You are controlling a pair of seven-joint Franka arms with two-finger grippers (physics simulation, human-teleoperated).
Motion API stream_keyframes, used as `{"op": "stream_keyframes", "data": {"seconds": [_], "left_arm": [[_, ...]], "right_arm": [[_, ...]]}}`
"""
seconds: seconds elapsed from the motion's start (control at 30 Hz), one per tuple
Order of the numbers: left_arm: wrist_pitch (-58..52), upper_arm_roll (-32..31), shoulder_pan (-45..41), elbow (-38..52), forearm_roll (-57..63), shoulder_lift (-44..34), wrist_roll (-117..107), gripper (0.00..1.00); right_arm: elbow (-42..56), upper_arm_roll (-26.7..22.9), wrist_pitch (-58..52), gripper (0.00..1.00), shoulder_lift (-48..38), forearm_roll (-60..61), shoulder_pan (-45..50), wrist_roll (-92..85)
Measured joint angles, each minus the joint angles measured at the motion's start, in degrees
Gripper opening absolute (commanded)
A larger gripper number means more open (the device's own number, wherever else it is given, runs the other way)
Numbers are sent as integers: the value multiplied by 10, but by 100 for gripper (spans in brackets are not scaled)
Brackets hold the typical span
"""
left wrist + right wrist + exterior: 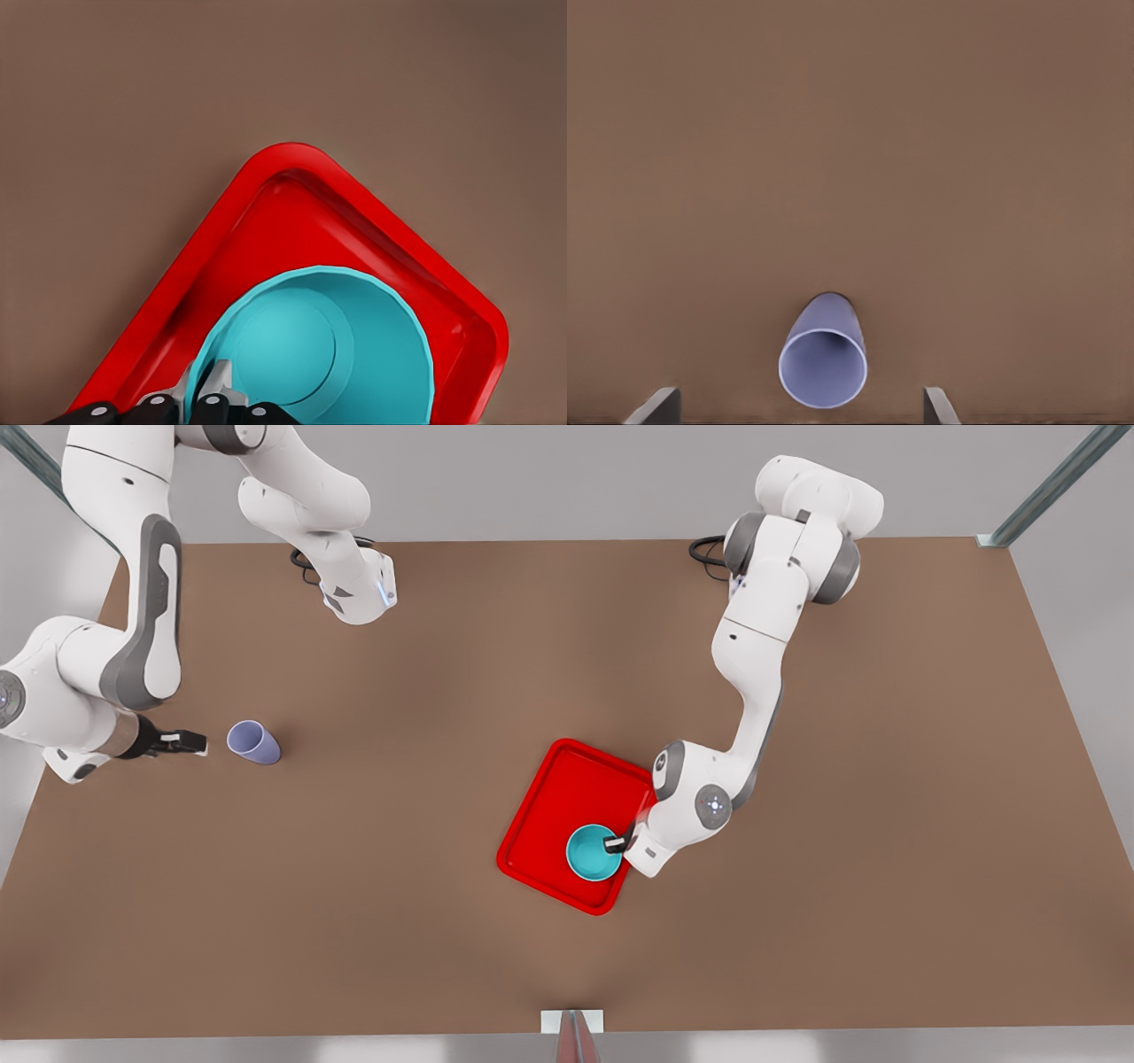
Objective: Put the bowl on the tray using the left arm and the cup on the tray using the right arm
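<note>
A plain brown counter (443, 921) fills the front view, with pale grey walls around it and metal struts (1050, 485) slanting in at the upper corners.

The red tray (549, 815) lies a little right of centre in the front view's lower half, turned so its long axis runs from upper right to lower left and one corner points toward the bottom of the frame. The teal bowl (592, 852) is upright, mouth up, over the tray's lower right part, close to the rim; in the left wrist view the bowl (328, 345) shows its round inner floor and covers much of the tray (266, 186).

The left gripper (617, 841) is at the bowl's right edge in the front view, its fingers (213, 390) closed tight on the rim, one inside the bowl and one outside.

The lavender cup (253, 741) stands on the counter at the front view's left, well apart from the tray, its mouth tipped toward the camera. The right gripper (182, 742) waits just beside it on the left, not touching. In the right wrist view its fingers (656, 409) are spread wide and hold nothing, with the cup (823, 363) ahead between them, open mouth facing the camera.
</note>
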Motion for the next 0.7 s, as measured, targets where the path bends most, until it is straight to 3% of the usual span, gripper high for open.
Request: {"op": "stream_keyframes", "data": {"seconds": [0.23, 0.37, 0.5, 0.57, 0.6, 0.63, 0.67, 0.7], "left_arm": [[-42, 16, 0, -1, -101, -41, 0, 100], [-174, 109, 4, 22, -9, -104, 9, 100], [-403, 283, 6, 63, 74, -144, 220, 100], [-456, 312, 4, 63, 123, -186, 245, 100], [-459, 307, 9, 61, 152, -217, 241, 100], [-460, 259, 51, 57, 176, -254, 235, 100], [-461, 159, 114, 57, 204, -284, 206, 100], [-460, 21, 199, 59, 245, -297, 158, 100]], "right_arm": [[-63, -45, 43, 100, 0, 3, -4, -78], [-115, -46, 107, 100, 6, 3, -5, -125], [-171, -59, 159, 100, 4, 8, -9, -150], [-183, -61, 194, 100, 14, 27, -6, -150], [-184, -61, 202, 100, 13, 31, -6, -150], [-202, -61, 235, 100, 9, 33, -7, -151], [-222, -61, 266, 100, 7, 35, -7, -151], [-224, -61, 272, 100, 6, 35, -6, -151]]}}
